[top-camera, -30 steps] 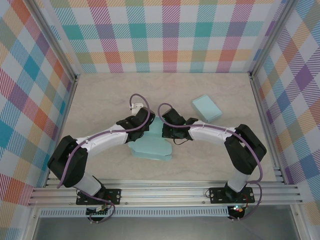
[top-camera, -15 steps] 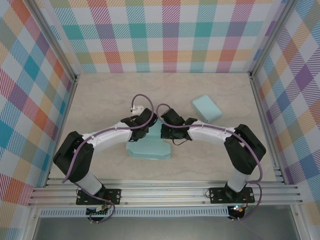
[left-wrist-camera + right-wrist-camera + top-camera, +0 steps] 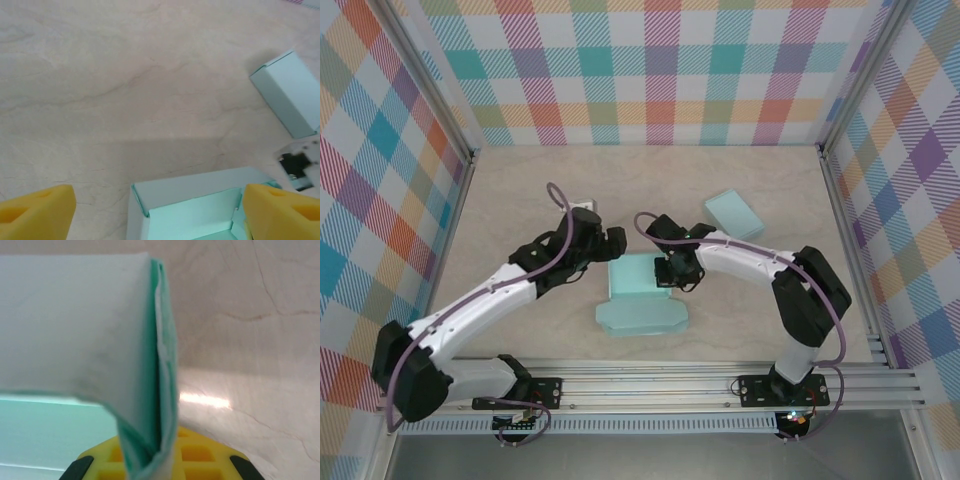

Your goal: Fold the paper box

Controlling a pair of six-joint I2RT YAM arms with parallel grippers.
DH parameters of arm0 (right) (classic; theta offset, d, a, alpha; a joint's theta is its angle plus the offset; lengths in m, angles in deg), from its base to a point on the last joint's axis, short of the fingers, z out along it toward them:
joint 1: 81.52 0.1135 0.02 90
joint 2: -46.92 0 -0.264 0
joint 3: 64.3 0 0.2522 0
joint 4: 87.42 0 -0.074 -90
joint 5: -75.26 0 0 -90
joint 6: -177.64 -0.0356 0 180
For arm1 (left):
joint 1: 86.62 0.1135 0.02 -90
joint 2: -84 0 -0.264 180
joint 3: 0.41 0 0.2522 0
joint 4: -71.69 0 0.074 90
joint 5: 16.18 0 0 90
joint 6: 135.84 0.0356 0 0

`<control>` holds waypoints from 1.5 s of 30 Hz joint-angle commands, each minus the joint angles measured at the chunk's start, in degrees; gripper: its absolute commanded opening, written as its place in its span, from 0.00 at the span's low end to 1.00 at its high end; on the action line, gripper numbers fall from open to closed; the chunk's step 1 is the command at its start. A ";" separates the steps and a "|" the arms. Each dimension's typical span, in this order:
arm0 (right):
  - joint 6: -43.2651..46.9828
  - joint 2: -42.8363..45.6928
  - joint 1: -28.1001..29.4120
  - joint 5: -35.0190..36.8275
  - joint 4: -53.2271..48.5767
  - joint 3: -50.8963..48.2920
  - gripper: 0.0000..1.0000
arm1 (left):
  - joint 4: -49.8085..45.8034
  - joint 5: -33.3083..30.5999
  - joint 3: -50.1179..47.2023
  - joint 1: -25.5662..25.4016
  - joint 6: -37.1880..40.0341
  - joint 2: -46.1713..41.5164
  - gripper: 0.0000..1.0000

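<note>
Just changed: left gripper (image 3: pixel 608 242) has let go and backed off. Its yellow foam pads (image 3: pixel 36 210) now stand wide, with the half-folded pale teal paper box (image 3: pixel 640 305) just ahead between them, not gripped. The right gripper (image 3: pixel 672 272) stays pinched tight on one upright box wall, paper doubled between its fingers. Judgement: one grip left, fold unfinished. Count: two grippers, two boxes, the open one plus a closed teal paper box (image 3: pixel 734 214) well beyond the right fingers.

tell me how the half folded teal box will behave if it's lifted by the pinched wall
Probably floppy: the half folded box looks like thin card, and the wall pinched in the right gripper curves. Likely light, so a push should slide it easily. Its unfolded flaps may sag.
</note>
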 commanded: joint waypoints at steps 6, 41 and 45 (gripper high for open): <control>9.44 -8.70 -2.49 0.61 -18.44 7.04 0.00 | -3.59 -1.63 -5.04 4.02 -0.16 -5.98 0.97; 20.40 -22.15 -2.63 20.80 -36.25 46.61 0.64 | 0.32 2.58 -10.55 16.56 -2.90 -0.65 0.90; 19.70 -13.48 -2.63 20.36 -34.14 47.98 0.66 | 1.99 4.46 -9.84 16.57 -1.26 2.73 0.90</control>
